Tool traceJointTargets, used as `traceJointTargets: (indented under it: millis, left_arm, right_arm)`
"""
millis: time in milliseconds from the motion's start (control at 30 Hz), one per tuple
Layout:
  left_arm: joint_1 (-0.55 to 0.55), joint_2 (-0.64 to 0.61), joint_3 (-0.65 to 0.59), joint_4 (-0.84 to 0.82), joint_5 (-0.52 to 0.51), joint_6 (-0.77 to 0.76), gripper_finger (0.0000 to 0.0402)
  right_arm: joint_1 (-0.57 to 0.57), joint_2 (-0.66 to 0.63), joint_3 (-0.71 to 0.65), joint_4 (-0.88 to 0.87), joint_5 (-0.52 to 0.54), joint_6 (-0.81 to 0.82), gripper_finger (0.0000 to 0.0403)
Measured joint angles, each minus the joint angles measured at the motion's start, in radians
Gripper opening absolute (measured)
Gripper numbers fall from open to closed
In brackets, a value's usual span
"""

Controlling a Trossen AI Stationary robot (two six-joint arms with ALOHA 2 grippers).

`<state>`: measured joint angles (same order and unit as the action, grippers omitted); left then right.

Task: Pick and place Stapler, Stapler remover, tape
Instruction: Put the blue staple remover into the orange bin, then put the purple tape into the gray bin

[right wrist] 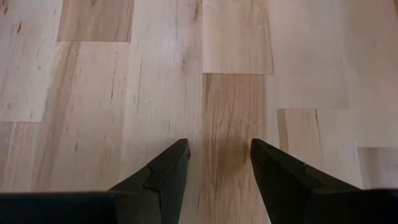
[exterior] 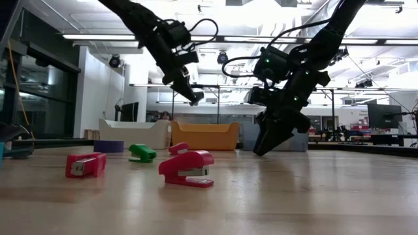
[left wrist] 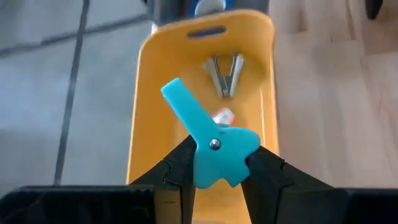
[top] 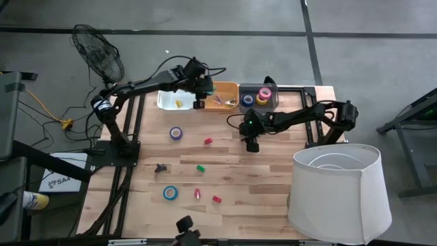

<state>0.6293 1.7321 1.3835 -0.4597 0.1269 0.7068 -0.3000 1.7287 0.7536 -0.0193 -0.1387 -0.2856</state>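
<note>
On the near part of the table [top: 259, 205] lie a blue tape [top: 169, 193], a small red stapler [top: 198, 193] and another red stapler [top: 217, 199]. In the low view the nearest stapler is the red one [exterior: 187, 168], with a second red one [exterior: 85, 164] off to one side. A dark staple remover [top: 162, 167] sits alone near the left arm's base, and a green stapler [top: 201, 167] lies toward the middle of the wood. Farther on come a purple tape [top: 176, 133] and a pink stapler [top: 208, 141].

The right gripper [top: 252, 145] hangs over bare wood beyond the middle of the table, fingers spread with nothing between them (its wrist view shows only planks in the gap [right wrist: 214, 165]).

At the far edge stand three bins in a row: a white bin [top: 164, 101] with something yellow in it, an orange bin [top: 229, 91], and a grey bin [top: 272, 101] holding rolls of tape in blue, yellow and pink [top: 263, 93].

The left gripper [top: 199, 102] is above the gap between the white and orange bins, pinching a light-blue staple remover [left wrist: 211, 144] between its fingers. In the left wrist view that remover hangs over the orange bin [left wrist: 143, 112], where a metal staple remover [left wrist: 225, 74] already lies on the floor.
</note>
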Motion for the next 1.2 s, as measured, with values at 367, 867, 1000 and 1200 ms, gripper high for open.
traceJointTargets:
  millis: [367,867,1000,1200]
  left_arm:
    - [0.019,0.098,0.0,0.009,0.022,0.128,0.0097]
    - [0.019,0.103,0.0,0.023,0.011,0.127,0.0122]
    - [0.019,0.103,0.0,0.023,-0.007,0.127,0.0161]
    - [0.018,0.099,0.0,0.012,-0.08,0.127,0.0199]
  right_arm:
    - [0.0,0.0,-0.001,0.026,-0.002,0.013,0.0169]
    - [0.0,0.0,-0.001,0.031,-0.002,0.02,0.0169]
    - [0.0,0.0,-0.001,0.031,-0.001,0.02,0.0169]
    - [0.0,0.0,0.0,0.03,-0.001,0.02,0.0169]
